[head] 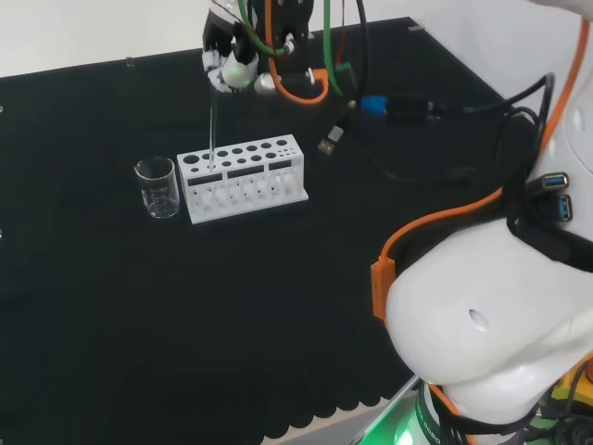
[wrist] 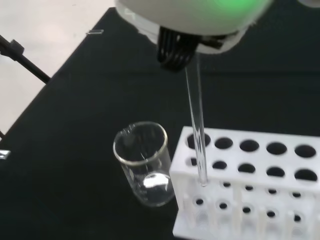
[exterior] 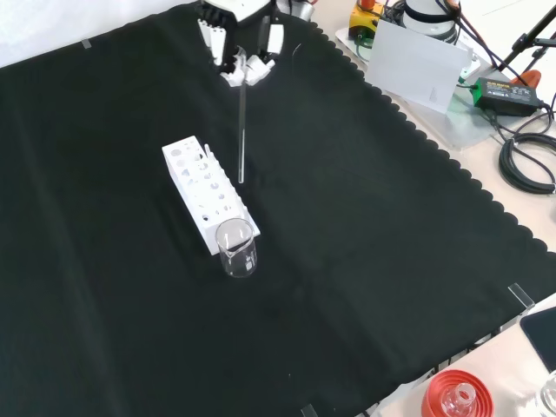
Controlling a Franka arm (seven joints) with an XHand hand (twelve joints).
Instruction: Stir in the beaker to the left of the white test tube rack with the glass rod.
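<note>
The hand pinches the top of the glass rod with curled fingers. The rod hangs straight down — its tip just above the white rack. The beaker stands on the tabletop beside the rack's left end in the head view.

A lab: a black cloth covers the bench, with a glass beaker, a white test tube rack and loose cables.

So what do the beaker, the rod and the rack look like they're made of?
Beaker: clear glass by the look, see-through with bright glints. Glass rod: clear and glossy, likely glass, held in the hand. Rack: opaque matte white, probably plastic.
</note>
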